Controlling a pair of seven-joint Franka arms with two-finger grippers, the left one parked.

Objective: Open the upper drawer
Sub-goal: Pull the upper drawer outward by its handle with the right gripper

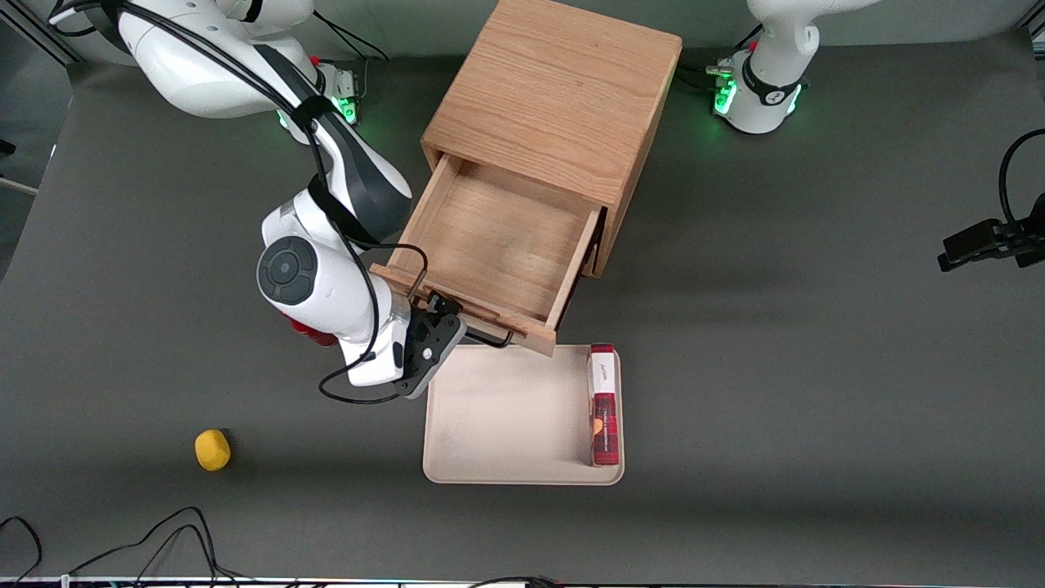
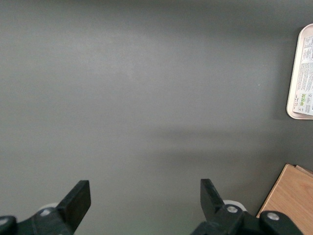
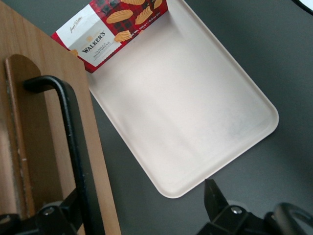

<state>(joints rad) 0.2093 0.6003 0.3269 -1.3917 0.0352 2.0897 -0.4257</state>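
Now the upper drawer (image 1: 498, 245) stands pulled out, its black handle (image 3: 73, 147) between the spread-fingered gripper (image 1: 445, 314).

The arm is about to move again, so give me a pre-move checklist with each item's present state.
1. Light-wood upper drawer pulled out of the oak cabinet: ok, its floor shows in the front view.
2. Drawer contents: ok, nothing visible inside.
3. Right arm's gripper at the black wire handle: ok, one finger on each side of the bar.
4. Fingers released from the bar: ok, the far finger stands apart from it.
5. Cream rectangular tray in front of the drawer: not ok, the drawer's front edge reaches its rim.
6. Red tartan biscuit box on the tray: ok, apart from the gripper.
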